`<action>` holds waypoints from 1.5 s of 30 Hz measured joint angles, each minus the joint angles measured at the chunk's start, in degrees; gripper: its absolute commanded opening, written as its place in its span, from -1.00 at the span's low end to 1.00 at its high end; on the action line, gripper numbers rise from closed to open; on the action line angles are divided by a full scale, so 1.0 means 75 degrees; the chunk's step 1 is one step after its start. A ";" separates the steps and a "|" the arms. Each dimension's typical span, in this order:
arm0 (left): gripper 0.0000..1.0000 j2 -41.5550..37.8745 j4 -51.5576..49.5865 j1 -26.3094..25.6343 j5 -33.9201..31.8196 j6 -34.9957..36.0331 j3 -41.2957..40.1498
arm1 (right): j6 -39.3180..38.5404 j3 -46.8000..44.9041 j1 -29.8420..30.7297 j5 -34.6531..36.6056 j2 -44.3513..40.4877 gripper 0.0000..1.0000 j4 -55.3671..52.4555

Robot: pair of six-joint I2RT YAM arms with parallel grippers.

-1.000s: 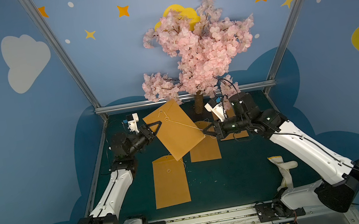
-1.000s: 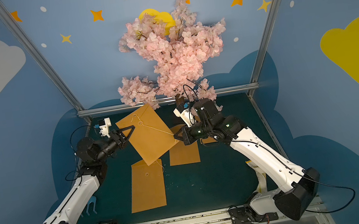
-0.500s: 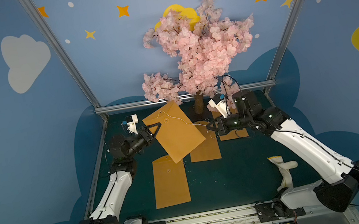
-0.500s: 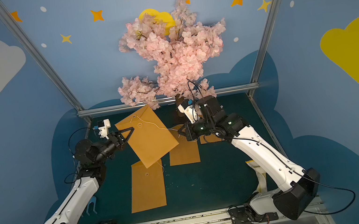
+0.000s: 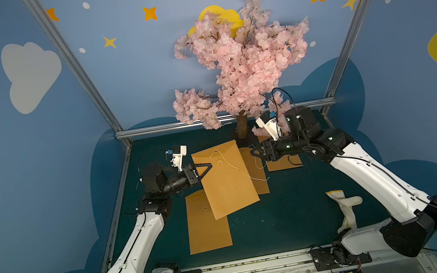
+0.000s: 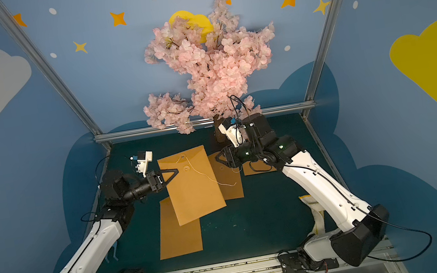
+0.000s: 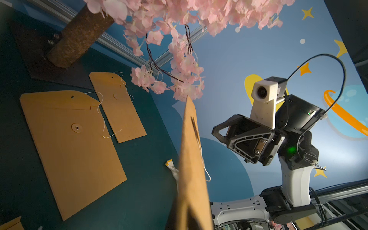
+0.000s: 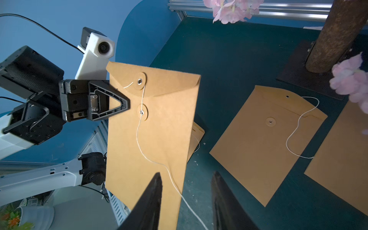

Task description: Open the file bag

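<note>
My left gripper (image 5: 209, 165) (image 6: 176, 170) is shut on the side edge of a brown paper file bag (image 5: 227, 180) (image 6: 192, 186), holding it tilted above the table. In the right wrist view the bag (image 8: 151, 123) faces the camera with its flap down. Its white string (image 8: 139, 135) runs from the upper button past the lower one and hangs slack. My right gripper (image 5: 253, 154) (image 8: 185, 175) stands open just right of the bag, and the loose string hangs clear of its fingers. In the left wrist view the bag (image 7: 191, 159) shows edge-on.
Three more brown file bags lie flat on the green table (image 5: 285, 222): one at front left (image 5: 207, 226), one in the middle (image 5: 258, 172), one under the right gripper (image 5: 283, 164). The blossom tree's trunk (image 5: 242, 125) stands at the back. A white glove (image 5: 344, 206) lies front right.
My right gripper has opened and let go of the string, which now hangs slack, and it has drawn back to the right. The left gripper still holds the bag, now turned more upright.
</note>
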 measured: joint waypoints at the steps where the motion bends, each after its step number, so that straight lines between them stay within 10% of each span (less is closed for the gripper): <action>1: -0.95 -0.0012 -0.0006 -0.0073 0.0003 0.0032 0.0003 | 0.0003 -0.0029 -0.0012 -0.0020 0.0000 -0.10 0.0032; 22: -0.95 0.0117 0.1008 -0.0845 -0.0283 -0.0519 -0.0233 | 0.1040 -0.1542 -0.0023 -0.1148 0.0347 -0.09 0.1976; 33: -0.92 0.0219 0.1134 -0.0828 -0.0455 -0.0545 -0.0233 | 0.1667 -0.1781 -0.0082 -0.1909 0.0338 -0.99 0.2725; 45: -0.49 0.0187 0.0361 -0.0863 -0.0697 0.0058 -0.0117 | 0.1816 -0.1786 -0.0055 -0.2486 0.0216 -1.00 0.3010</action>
